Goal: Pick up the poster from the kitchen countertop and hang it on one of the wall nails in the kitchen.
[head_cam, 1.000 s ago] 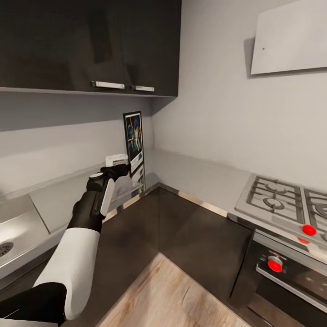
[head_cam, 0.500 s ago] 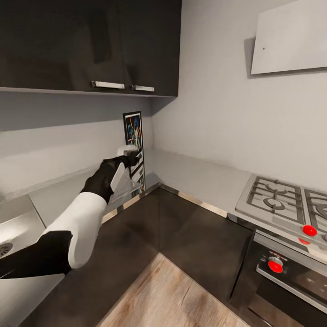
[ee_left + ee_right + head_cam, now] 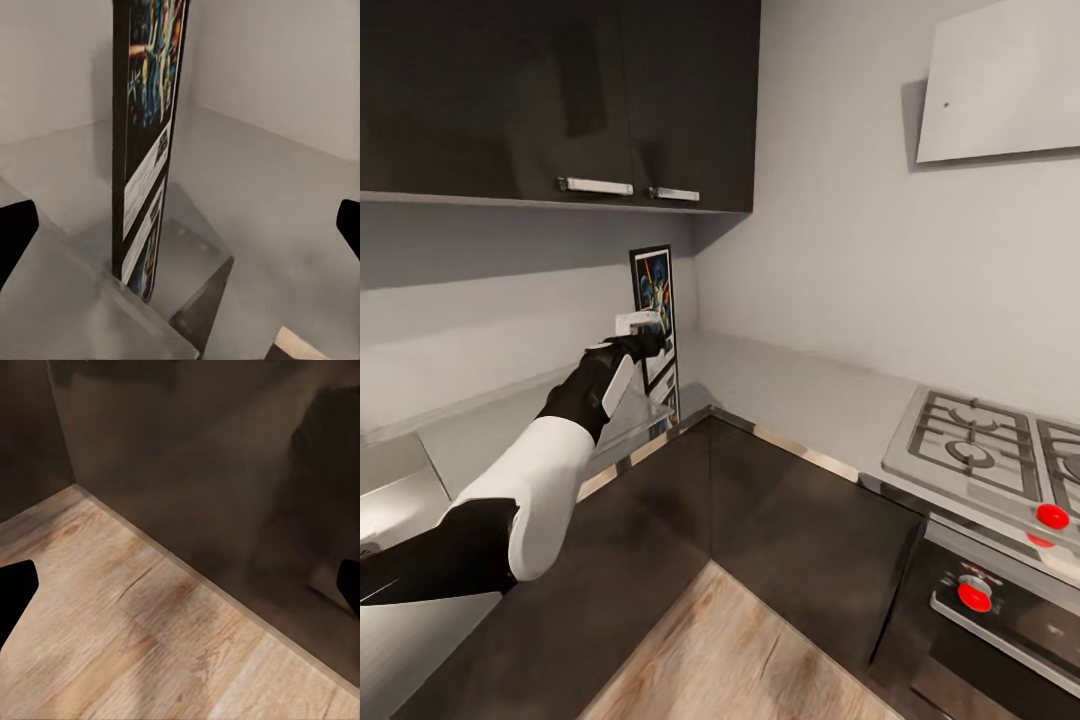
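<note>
Head view has the left end effector (image 3: 643, 333), fingers apart, reaching the upright black-framed Star Wars poster (image 3: 656, 310) at the pale grey tabletop's (image 3: 790, 385) inner corner; next, straddle its edge and clamp.

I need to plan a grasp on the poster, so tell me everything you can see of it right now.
The poster is a tall, thin rectangle with a narrow black frame and white border around a dark blue scene with bright figures; pale strips with print cross its lower part. It stands upright on the pale grey countertop in the inner corner, seen nearly edge-on in the left wrist view. The left gripper is right beside it, fingers spread wide; whether they touch it cannot be told.
</note>
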